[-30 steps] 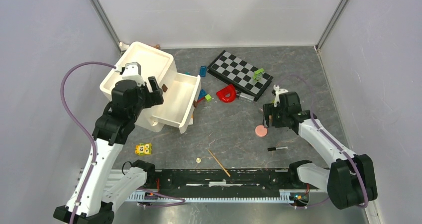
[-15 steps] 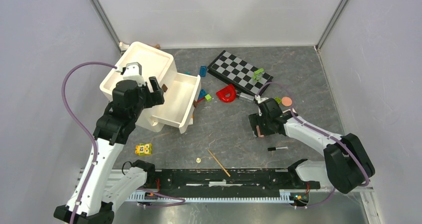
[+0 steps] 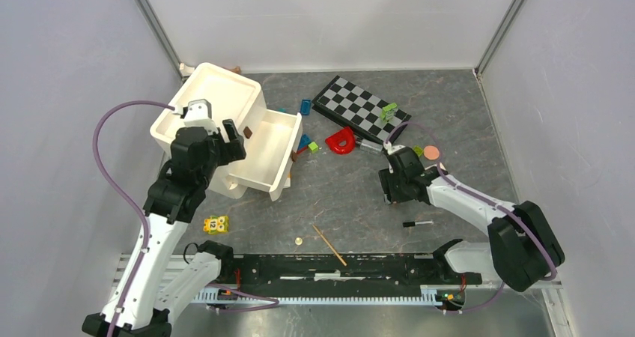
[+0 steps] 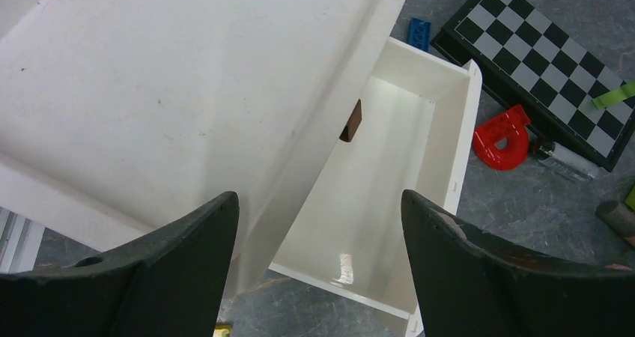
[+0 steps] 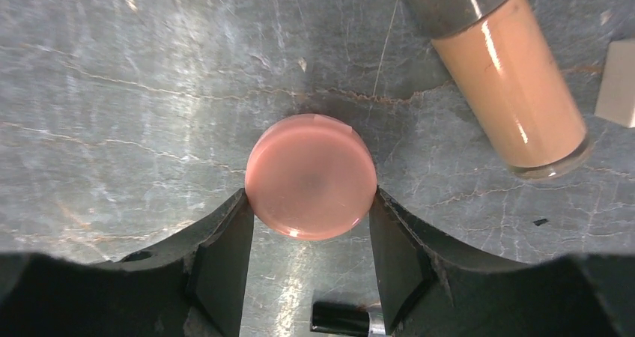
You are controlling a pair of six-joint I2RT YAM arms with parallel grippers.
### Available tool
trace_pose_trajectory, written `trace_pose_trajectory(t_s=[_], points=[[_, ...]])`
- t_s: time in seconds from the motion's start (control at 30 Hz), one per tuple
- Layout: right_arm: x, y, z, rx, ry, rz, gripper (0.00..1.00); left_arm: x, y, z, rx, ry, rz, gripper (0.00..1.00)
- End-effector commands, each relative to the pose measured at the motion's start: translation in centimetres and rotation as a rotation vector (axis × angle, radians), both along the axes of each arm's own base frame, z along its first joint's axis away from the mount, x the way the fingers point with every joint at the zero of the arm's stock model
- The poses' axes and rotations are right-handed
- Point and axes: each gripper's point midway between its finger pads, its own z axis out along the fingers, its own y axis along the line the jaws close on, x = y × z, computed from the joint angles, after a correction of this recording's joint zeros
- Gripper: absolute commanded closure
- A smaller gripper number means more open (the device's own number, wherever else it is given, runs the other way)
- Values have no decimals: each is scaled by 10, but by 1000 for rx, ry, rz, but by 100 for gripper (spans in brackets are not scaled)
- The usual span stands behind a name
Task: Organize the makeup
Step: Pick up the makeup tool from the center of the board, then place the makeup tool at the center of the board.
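Makeup lies scattered on the worktop, and the piece in hand is a pink disc, flat on the surface well to the right of the open white drawer. The right gripper is down over it, about half closed, with one finger pressed to each side of the disc; it looks gripped but not lifted. The left gripper hangs above the drawer's left edge, spread wide and empty.

I judge this to be the pick-up step for the disc. The next move calls for a firm enough squeeze on the rounded rim that the disc cannot squirt out, then a straight lift and a carry leftward to the drawer, which looks like the likely place for it.

Other makeup waits right of the drawer too: a clear tube of peach liquid just beyond the disc, a black pencil, and a second pink disc.
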Motion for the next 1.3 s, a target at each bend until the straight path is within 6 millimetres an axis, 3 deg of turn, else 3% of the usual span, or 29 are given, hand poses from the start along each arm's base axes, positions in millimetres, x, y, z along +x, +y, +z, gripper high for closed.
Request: trace_pose_trajectory(t_s=[0.0, 0.4, 0.53, 0.63, 0.8, 0.9, 1.0, 1.2, 1.27], points=[[33, 22, 50, 91, -161, 27, 57, 8, 6, 14, -12, -94, 43, 14], [65, 83, 125, 234, -275, 163, 59, 13, 6, 14, -19, -169, 41, 14], [76, 120, 147, 275, -302, 237, 59, 11, 9, 17, -11, -182, 45, 13], [82, 158, 165, 339, -314, 317, 59, 10, 13, 15, -10, -189, 60, 13], [92, 199, 177, 355, -321, 372, 59, 8, 16, 14, -9, -191, 69, 13], [91, 203, 165, 333, -297, 369, 59, 7, 18, 14, -7, -192, 78, 13], [81, 191, 137, 280, -242, 353, 58, 6, 19, 14, -5, -194, 82, 13], [38, 134, 52, 120, -111, 298, 57, 5, 20, 13, -1, -192, 87, 13], [24, 122, 33, 87, -76, 297, 57, 5, 21, 14, -2, -194, 88, 13]])
